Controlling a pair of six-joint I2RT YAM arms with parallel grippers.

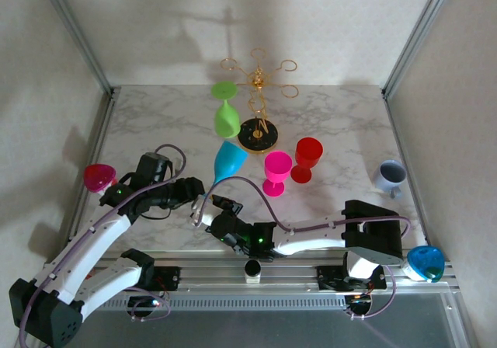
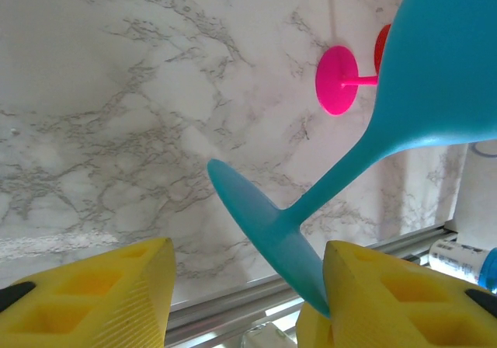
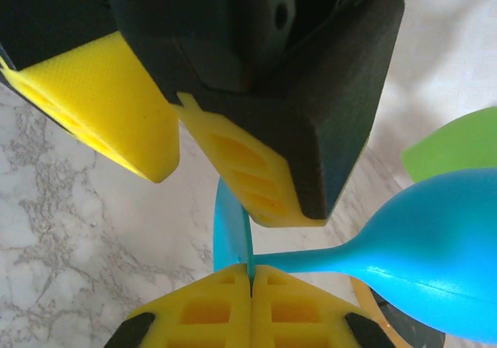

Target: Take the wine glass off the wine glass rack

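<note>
Wine glass point(image 3: 435, 262) foot edge disappears between the right claw point(image 3: 250, 276) pads.

Blue glass point(image 2: 435, 68) bowl cut off top/rt; green glass point(image 3: 458, 150) mostly off-frame.

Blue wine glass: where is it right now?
Top view, left of centre: the blue wine glass tilts in front of the hanging green glass, left of the pink glass, its foot pinched in the right gripper.
</note>
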